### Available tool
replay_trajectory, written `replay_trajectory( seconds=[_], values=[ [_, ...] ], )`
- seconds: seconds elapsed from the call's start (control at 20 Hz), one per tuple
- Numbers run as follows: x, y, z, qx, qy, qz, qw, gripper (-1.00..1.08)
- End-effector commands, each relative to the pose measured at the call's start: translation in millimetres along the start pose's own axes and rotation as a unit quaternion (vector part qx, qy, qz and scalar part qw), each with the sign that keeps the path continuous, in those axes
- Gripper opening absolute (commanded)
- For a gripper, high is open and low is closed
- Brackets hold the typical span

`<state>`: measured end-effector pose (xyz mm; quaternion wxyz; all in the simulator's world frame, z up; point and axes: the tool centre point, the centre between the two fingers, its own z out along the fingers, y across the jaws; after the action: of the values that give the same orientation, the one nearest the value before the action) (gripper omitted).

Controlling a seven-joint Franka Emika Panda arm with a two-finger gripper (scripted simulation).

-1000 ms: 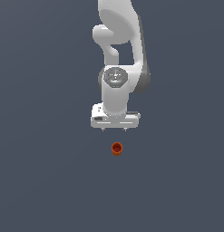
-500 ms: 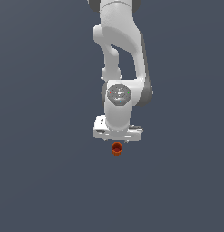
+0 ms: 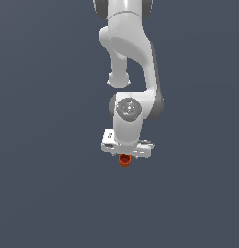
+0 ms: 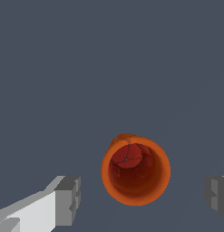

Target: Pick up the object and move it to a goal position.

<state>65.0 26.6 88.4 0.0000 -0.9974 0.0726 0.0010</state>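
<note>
One orange-red cup (image 4: 135,171) between two spread jaws.

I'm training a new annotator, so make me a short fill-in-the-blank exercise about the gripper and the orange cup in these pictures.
1. In the wrist view, the orange-red cup sits ____ the two gripper fingertips.
2. The gripper is ____, its fingertips apart from the cup's sides.
3. The wrist camera looks down into the cup's ____ end.
4. In the exterior view, the cup shows just ____ the white gripper.

Missing words: between; open; open; below
</note>
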Motion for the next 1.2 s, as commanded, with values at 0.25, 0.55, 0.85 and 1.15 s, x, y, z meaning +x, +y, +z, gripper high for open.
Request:
replay_trajectory(
  seconds=[0.25,0.55,0.85,1.15],
  values=[
    [0,0,14,0.0,0.0,0.0,1.0,1.0],
    [0,0,44,0.0,0.001,0.001,1.0,1.0],
    [1,0,50,0.0,0.001,0.001,1.0,1.0],
    [1,0,50,0.0,0.001,0.001,1.0,-1.0]
  ],
)
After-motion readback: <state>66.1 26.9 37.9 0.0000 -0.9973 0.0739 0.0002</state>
